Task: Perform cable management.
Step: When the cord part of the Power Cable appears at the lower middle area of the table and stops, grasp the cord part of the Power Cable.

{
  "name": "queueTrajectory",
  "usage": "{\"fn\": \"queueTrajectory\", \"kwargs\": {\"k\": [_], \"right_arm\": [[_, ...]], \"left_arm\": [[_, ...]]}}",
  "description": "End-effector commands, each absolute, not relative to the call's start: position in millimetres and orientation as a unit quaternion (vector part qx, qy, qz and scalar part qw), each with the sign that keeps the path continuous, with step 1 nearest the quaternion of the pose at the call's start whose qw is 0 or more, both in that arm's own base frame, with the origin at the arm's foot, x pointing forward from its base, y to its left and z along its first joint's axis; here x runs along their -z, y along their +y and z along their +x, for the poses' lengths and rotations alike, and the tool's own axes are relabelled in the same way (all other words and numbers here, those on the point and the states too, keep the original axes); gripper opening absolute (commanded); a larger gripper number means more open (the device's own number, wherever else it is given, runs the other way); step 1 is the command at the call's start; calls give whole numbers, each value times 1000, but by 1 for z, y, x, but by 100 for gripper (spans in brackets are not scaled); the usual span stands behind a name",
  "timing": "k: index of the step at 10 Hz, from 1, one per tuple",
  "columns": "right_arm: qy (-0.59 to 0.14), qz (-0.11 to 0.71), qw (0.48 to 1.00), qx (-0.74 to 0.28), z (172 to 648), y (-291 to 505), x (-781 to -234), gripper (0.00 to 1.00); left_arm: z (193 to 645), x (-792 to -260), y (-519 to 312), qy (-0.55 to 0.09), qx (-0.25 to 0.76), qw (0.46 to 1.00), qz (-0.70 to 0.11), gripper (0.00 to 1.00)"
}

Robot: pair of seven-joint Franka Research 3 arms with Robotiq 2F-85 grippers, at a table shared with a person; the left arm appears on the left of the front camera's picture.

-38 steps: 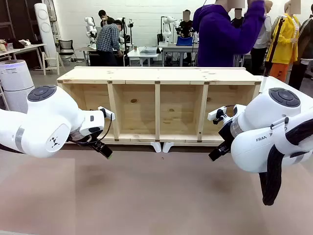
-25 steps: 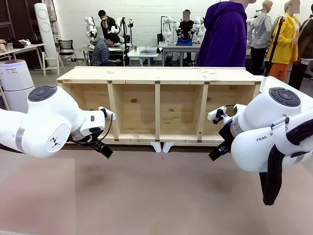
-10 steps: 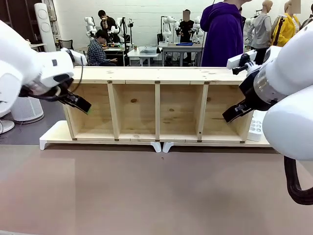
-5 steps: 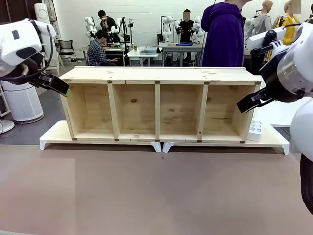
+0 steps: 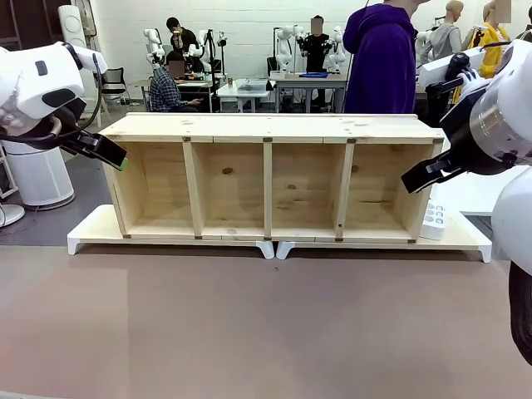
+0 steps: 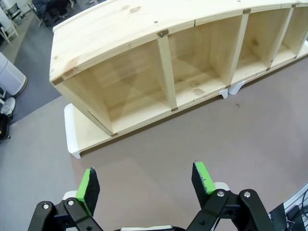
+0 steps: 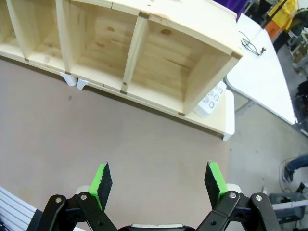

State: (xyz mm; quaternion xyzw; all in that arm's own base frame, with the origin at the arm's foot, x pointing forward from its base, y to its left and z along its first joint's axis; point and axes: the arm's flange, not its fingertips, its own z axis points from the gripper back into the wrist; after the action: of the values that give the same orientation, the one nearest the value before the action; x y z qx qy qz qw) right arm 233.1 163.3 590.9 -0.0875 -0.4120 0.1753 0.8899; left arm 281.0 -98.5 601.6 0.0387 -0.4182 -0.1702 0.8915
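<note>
Shelf unit (image 5: 270, 126) x1, 4 bays, your 12 o'clock; L gripper (image 6: 144, 178) & R gripper (image 7: 158, 177) both spread apart; open room on table (image 5: 266, 332) at 6.

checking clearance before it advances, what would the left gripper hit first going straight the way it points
Probably the brown tabletop just in front of the pale wooden shelf unit's end compartment; nothing lies between it and the open left gripper. Depth is unclear.

Rear wall (image 5: 249, 17): white, plain. Floor (image 5: 41, 223): grey, smooth. Worktables (image 5: 249, 86): white, several, ranged along the far wall. Chair (image 5: 110, 81): black, near the left-hand worktables. Cylindrical floor unit (image 5: 33, 174): white, standing far left. Side table (image 7: 262, 72): white top, at right. Light: even, with soft shadows.
</note>
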Motion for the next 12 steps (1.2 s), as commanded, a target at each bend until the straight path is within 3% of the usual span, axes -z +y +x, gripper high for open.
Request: {"fn": "queueTrajectory", "kwargs": {"k": [1, 12], "right_arm": [[-415, -87, 887, -182, 238, 165, -590, 100], [-415, -87, 887, -182, 238, 165, -590, 100]], "left_arm": [[282, -603, -100, -425, 173, 888, 38, 100], [282, -603, -100, -425, 173, 888, 38, 100]]}}
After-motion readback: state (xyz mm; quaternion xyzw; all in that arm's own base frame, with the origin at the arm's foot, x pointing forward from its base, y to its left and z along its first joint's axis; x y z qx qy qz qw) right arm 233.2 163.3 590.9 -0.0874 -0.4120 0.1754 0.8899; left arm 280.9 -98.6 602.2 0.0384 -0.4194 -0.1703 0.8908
